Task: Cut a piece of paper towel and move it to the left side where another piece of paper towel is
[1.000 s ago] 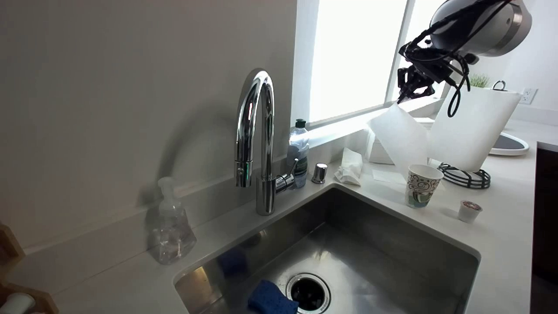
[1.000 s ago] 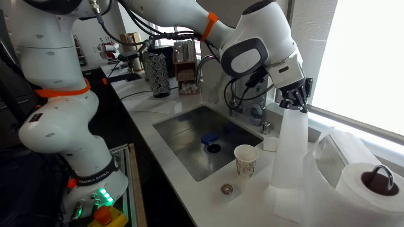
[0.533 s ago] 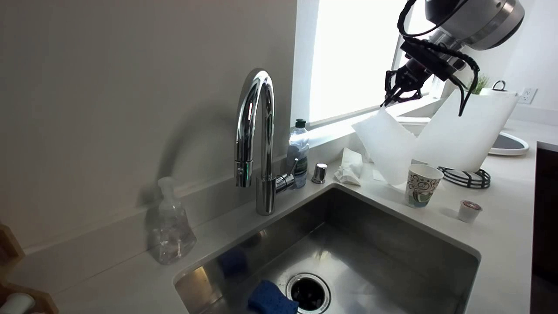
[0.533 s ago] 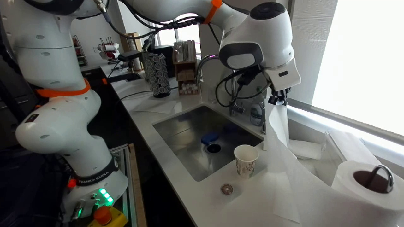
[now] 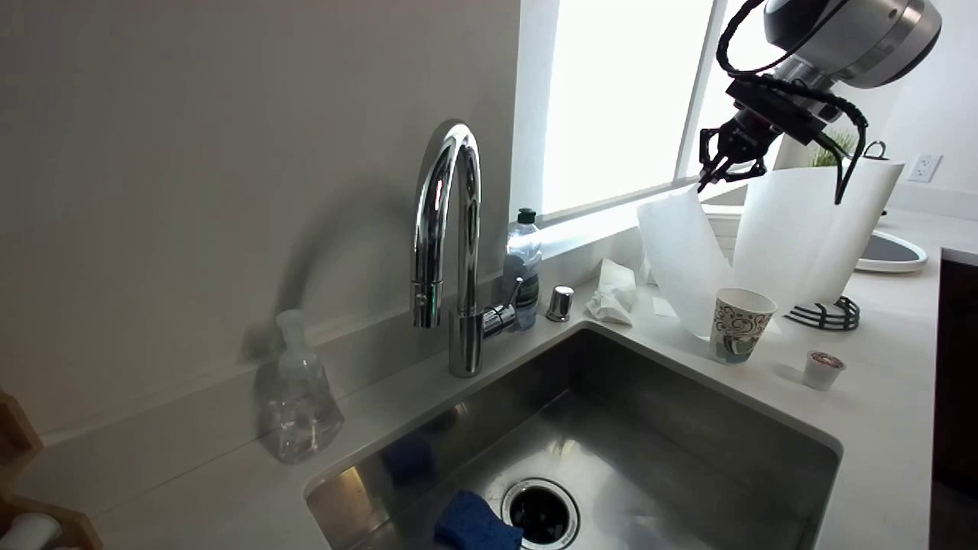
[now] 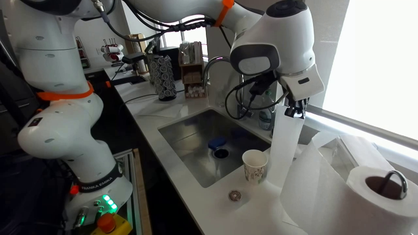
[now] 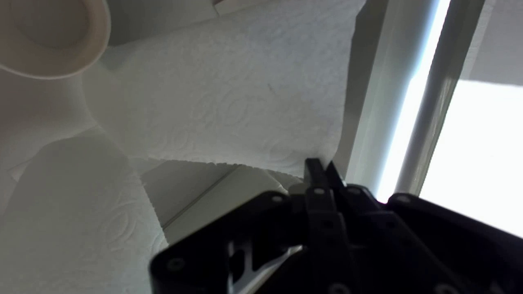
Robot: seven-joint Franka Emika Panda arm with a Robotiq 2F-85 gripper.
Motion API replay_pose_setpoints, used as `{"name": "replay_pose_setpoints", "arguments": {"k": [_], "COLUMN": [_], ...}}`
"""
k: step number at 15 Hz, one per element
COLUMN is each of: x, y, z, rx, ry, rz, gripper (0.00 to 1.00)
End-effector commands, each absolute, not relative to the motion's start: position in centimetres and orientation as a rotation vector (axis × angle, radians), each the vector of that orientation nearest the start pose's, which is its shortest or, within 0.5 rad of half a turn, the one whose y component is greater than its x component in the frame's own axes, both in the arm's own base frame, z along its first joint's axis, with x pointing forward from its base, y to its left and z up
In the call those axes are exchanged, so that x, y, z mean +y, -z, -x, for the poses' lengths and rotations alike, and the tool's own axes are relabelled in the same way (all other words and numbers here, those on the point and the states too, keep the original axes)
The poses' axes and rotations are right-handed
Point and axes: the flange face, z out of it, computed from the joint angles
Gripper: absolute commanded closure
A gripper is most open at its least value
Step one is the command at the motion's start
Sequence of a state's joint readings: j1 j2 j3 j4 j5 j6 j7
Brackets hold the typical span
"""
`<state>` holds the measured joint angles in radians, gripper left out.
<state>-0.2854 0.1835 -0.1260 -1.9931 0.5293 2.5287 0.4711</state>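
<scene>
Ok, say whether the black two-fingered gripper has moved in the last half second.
Yes: in an exterior view, the gripper has shifted rightward, away from the curved chrome faucet.

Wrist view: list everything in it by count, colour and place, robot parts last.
paper towel sheet: 1, white, across the middle
second towel stretch: 1, white, lower left; whether joined is unclear
cup: 1, off-white, upper left corner
counter: 1, pale, left, below the cup
box: 1, pale grey, below centre, partly hidden
unclear surface: 1, grey, top
ledge: 1, grey, right of the sheet
bright strip: 1, white, along the ledge
window rail: 1, dark grey, beside the strip
window: 1, glaring white, right edge
gripper: 1, black, lower right, closed on the sheet's corner
</scene>
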Motion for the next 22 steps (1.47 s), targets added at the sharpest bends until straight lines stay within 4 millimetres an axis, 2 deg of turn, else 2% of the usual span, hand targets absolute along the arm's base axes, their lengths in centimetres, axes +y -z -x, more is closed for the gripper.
{"name": "replay_pose_setpoints", "arguments": {"k": [1,4,9,11,13,17,22], "x": [-25.0,-24.8,-24.7,-24.4,-23.9,-22.7,-21.8], "y": [-40.8,-38.8,-34.4,-33.3,-33.2,-34.7,-37.2], "z": [-56.8,-58.0,-60.9,-62.2,-63.6,-66.1,-67.6], "rx": [1.613,1.579,1.501,1.452,1.402,1.269,1.107], "ry": [0.469,0.421,0.492,0.542,0.596,0.693,0.772], "rz": [2.217,2.207,2.179,2.146,2.081,1.907,1.704], "gripper": [0.99,1.0,1.0,1.0,1.0,1.0,1.0]}}
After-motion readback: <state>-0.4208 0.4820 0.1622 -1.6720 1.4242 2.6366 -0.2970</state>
